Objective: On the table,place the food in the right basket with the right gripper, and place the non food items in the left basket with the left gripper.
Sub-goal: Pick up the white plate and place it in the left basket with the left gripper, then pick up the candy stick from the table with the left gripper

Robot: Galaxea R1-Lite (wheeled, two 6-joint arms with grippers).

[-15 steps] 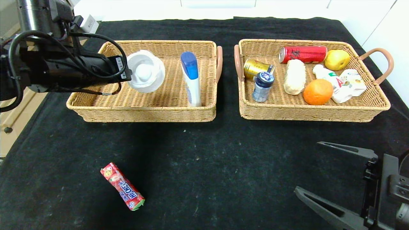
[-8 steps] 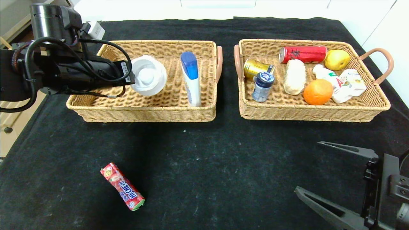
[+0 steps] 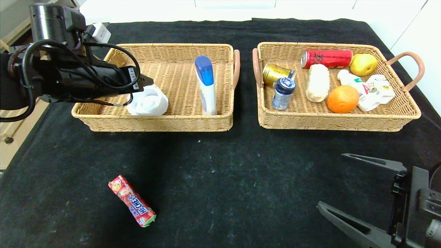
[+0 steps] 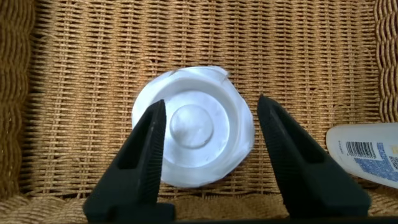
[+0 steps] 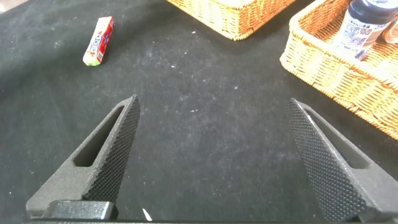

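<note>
My left gripper (image 3: 147, 82) hangs open over the left basket (image 3: 155, 122). A white round container (image 3: 148, 103) lies on the basket floor below it, free of the fingers; in the left wrist view the container (image 4: 193, 134) shows between and beneath the open left gripper (image 4: 211, 101). A blue-capped white tube (image 3: 206, 84) lies in the same basket. A red candy pack (image 3: 132, 200) lies on the black table at the front left. My right gripper (image 3: 331, 179) is open and empty, low at the front right; its own view shows the right gripper (image 5: 212, 99) over bare cloth.
The right basket (image 3: 327, 124) holds a red can (image 3: 326, 58), a gold can (image 3: 277, 72), a small bottle (image 3: 283, 93), bread, an orange (image 3: 342, 99), a pear and a white packet. The table's left edge runs beside my left arm.
The left gripper has let go of the white container, which dropped from the fingers to the floor of the left basket. The right arm has not moved.
</note>
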